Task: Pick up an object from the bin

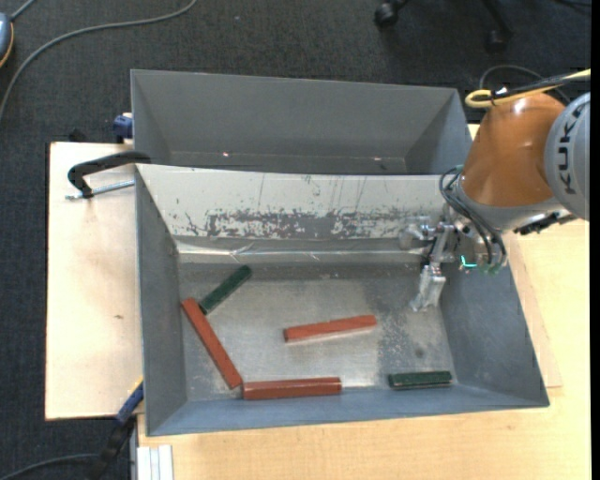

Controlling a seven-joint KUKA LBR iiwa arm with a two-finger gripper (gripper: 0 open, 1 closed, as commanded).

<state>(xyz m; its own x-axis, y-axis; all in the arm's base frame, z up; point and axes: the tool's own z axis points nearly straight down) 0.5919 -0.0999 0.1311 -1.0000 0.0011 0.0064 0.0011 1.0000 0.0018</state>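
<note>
because my gripper (429, 292) hangs over bare floor at the bin's (487, 342) 3 o'clock, jaws at a width i cannot tell, i risk closing on nothing or scraping the wall, the dark green block (419, 380) lying at my 6 o'clock, a red bar (330, 329) at 8.

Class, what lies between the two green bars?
In the camera view, a red-brown bar lies between the rear-left green bar and the front-right green bar.

Dark carpet (281, 37), 1 thin grey cable (75, 33) across it, 2 black chair castors (384, 13)
</note>
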